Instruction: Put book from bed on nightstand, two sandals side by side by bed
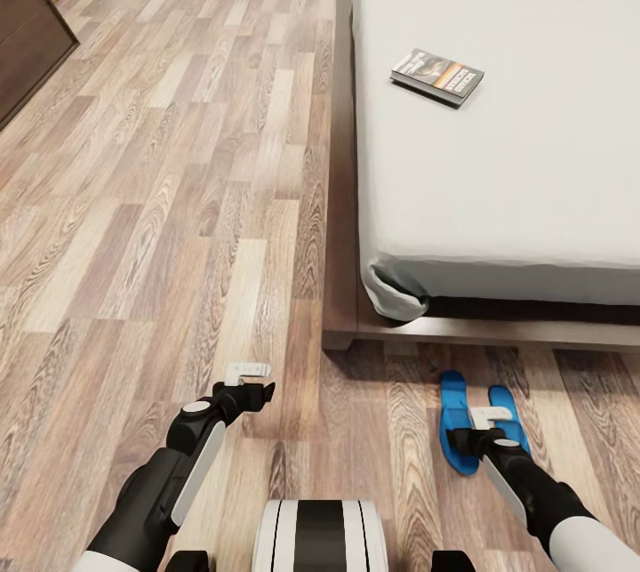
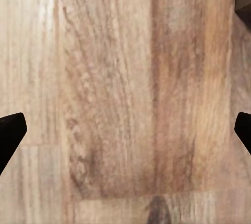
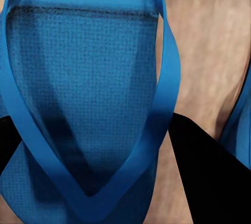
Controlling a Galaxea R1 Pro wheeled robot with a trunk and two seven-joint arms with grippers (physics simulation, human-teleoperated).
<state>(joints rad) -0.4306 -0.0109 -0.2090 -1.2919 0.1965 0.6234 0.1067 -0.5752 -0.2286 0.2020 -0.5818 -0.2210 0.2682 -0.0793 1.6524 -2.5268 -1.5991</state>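
Observation:
The book (image 1: 437,76), dark with orange and white bands, lies flat on the light-grey bed (image 1: 498,189) near its left side. Two blue sandals (image 1: 457,422) (image 1: 509,412) sit side by side on the wood floor just off the bed's foot corner. My right gripper (image 1: 492,418) is down over them. In the right wrist view the nearer sandal (image 3: 89,93) lies between the dark fingers (image 3: 209,177), which are drawn in against its strap and edge; the other sandal (image 3: 243,125) shows at the frame's edge. My left gripper (image 1: 248,374) hangs open over bare floor (image 2: 125,98).
The bed's dark wooden frame (image 1: 342,287) juts out at floor level between the arms. A dark low cabinet (image 1: 27,38) stands at the far left. Open plank floor (image 1: 178,198) stretches along the bed's left side.

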